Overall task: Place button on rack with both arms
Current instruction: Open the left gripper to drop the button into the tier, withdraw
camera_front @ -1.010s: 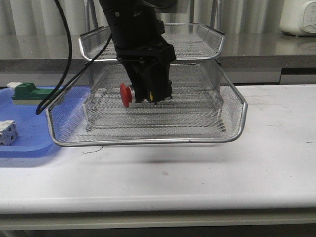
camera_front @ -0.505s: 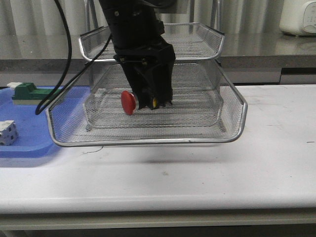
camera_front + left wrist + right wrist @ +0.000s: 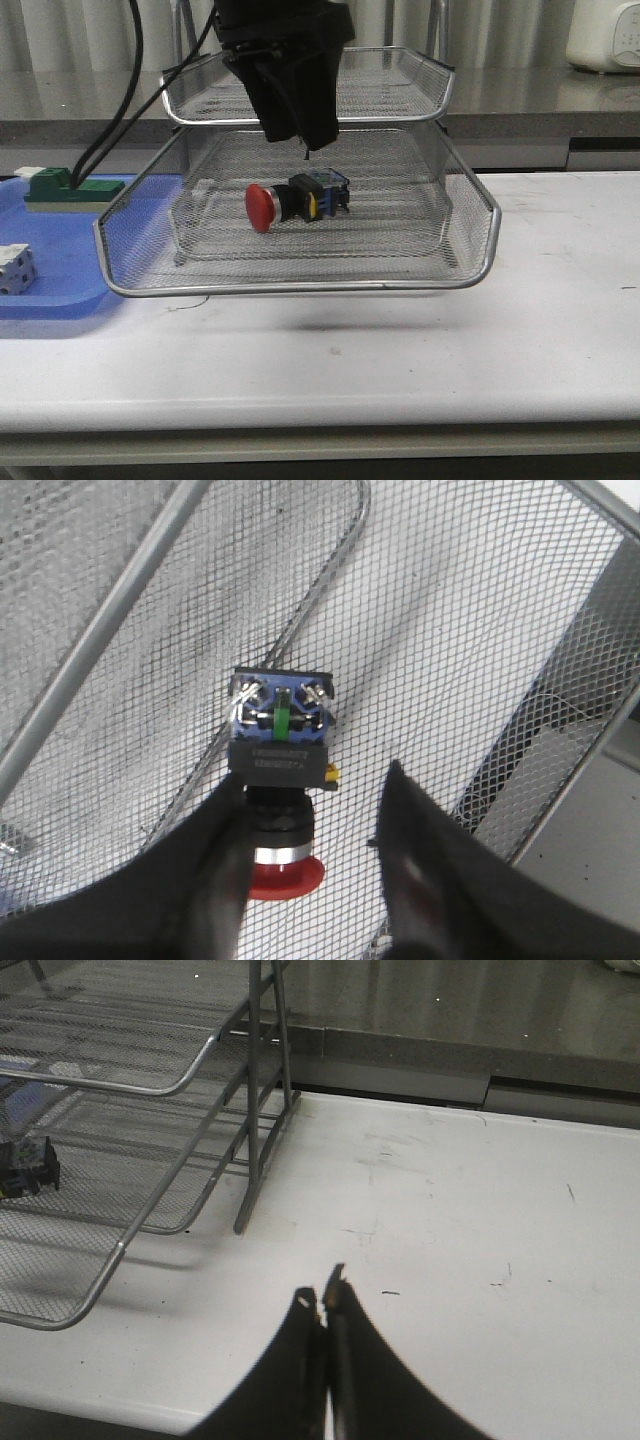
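Observation:
The button (image 3: 295, 203) lies on its side on the mesh of the rack's (image 3: 480, 205) lower tray, red head to the left. In the left wrist view the button (image 3: 279, 745) lies on the mesh just past my open fingers, free of them. My left gripper (image 3: 298, 125) hangs open and empty above the button, in front of the top tray. My right gripper (image 3: 323, 1298) is shut and empty over bare table to the right of the rack (image 3: 250, 1110); it is out of the front view. The button's end (image 3: 28, 1167) shows in the right wrist view.
A flat blue tray (image 3: 60, 280) at the left holds a green block (image 3: 55, 186) and a white block (image 3: 15, 268). A white appliance (image 3: 605, 35) stands on the back counter at the right. The left arm's cables (image 3: 125, 110) hang over the rack's left side.
My left gripper left the button lying on the lower tray and rose up away from it. The button stayed in place.

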